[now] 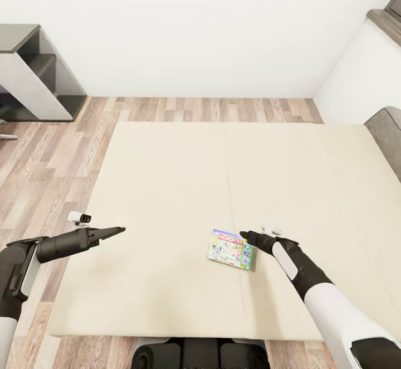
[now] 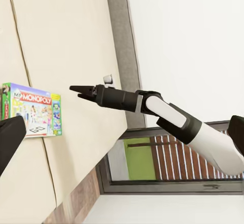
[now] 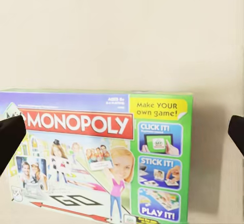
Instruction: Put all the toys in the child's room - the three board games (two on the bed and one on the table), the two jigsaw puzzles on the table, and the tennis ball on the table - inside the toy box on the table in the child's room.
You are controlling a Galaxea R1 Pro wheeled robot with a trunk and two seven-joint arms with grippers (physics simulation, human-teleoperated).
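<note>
Beige bed (image 1: 167, 179) carries the Monopoly board game (image 1: 230, 249) flat nr its front edge; right end effector (image 1: 249, 238) released, fingers above the bed by the game's right end. Left end effector (image 1: 118, 229): open, empty.

Board game (image 1: 230, 249) on bed (image 1: 167, 190), near front edge; shelf unit (image 1: 39, 73) far left.

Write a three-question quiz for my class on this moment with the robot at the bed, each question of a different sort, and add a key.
1. True or false: the Monopoly board game lies flat on the bed.
2. Which pincer is nearer the game? A) left pincer B) right pincer
3. Fill in: the right pincer's fingers are spread ____.

Key: 1 true; 2 B; 3 open.
</note>
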